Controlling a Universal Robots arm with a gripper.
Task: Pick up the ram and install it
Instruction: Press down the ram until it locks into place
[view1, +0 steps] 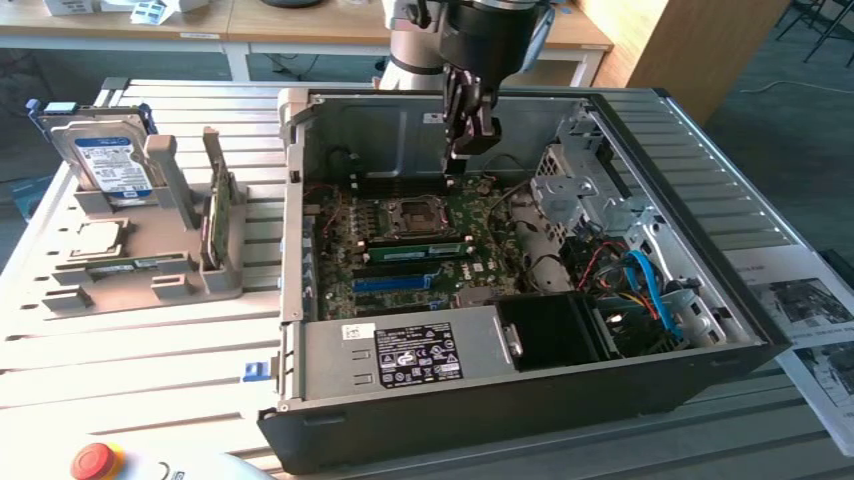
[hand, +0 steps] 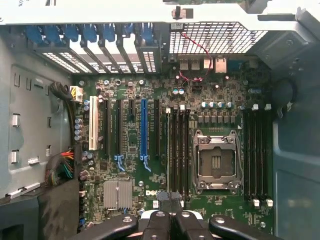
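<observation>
The ram (view1: 419, 251), a long green stick, stands on edge in a slot of the motherboard (view1: 400, 285), just in front of the square CPU socket (view1: 407, 215). My gripper (view1: 467, 150) hangs well above it inside the open computer case (view1: 534, 390), shut with nothing between its fingers. In the wrist view the gripper (hand: 170, 222) has its black fingers (hand: 157, 222) pressed together, in line with the dark memory slots (hand: 178, 150) beside the CPU socket (hand: 216, 162).
A grey holder (view1: 134, 275) on the exterior view's left carries a matching green stick (view1: 212, 225), a hard drive (view1: 107, 160) and a processor (view1: 91, 238). A drive cage and loose cables (view1: 641, 280) fill the case's right side. A red stop button (view1: 96, 460) sits near the front.
</observation>
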